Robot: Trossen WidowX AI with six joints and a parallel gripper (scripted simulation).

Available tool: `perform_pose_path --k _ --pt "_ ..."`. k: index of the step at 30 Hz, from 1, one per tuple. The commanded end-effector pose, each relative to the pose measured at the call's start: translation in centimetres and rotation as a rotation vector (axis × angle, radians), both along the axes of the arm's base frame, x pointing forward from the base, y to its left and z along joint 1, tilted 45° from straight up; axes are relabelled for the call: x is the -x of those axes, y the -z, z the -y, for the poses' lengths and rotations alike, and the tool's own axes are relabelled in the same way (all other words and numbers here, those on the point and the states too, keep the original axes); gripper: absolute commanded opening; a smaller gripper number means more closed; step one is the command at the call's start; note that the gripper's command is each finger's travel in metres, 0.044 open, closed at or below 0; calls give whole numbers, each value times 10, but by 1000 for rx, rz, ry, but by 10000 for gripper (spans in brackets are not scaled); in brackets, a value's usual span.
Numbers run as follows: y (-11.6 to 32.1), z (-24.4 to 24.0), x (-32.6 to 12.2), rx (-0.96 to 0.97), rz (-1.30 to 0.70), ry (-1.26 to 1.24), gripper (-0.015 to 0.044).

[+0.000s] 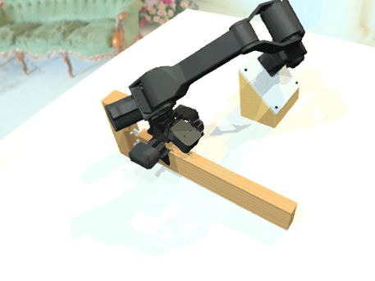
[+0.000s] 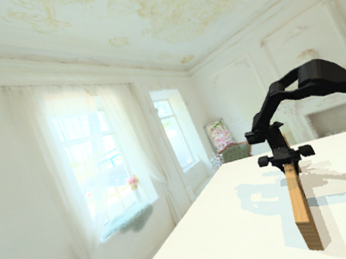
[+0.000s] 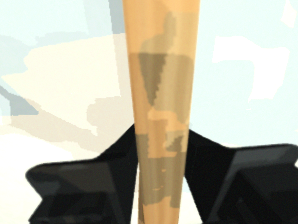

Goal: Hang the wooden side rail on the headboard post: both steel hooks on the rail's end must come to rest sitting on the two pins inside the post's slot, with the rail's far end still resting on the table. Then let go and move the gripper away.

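Observation:
The wooden side rail [image 1: 233, 182] [image 2: 299, 202] [image 3: 160, 95] runs from the post towards the front, and its far end appears to be at table level. My gripper [image 1: 170, 154] [image 2: 291, 167] [image 3: 153, 124] is shut on the rail near its hooked end, one finger on each side. The headboard post [image 1: 124, 140] stands upright, partly hidden behind the arm. The bright steel hooks [image 1: 134, 132] show in the small space between the rail's end and the post. Whether they touch the pins cannot be told. The slot and pins are hidden, and the hooks are out of the wrist view.
A wooden wedge block [image 1: 254, 100] with a white sloping plate [image 1: 271, 90] stands at the back right in the top view, below the arm's far joints. The arm reaches across above the white table [image 1: 114, 259] [image 2: 218, 229].

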State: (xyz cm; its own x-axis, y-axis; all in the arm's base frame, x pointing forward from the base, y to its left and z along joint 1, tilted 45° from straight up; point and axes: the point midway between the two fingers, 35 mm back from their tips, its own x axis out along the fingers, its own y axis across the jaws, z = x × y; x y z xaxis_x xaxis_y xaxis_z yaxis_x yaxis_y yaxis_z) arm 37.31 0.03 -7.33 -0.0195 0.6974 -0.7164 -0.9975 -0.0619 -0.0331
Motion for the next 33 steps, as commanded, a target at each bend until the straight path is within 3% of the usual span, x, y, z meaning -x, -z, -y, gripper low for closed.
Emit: perform_pose_path --k 1,33 --pt "-1 6 0 2 9 9 0" --pt "0 9 -2 3 9 9 0"
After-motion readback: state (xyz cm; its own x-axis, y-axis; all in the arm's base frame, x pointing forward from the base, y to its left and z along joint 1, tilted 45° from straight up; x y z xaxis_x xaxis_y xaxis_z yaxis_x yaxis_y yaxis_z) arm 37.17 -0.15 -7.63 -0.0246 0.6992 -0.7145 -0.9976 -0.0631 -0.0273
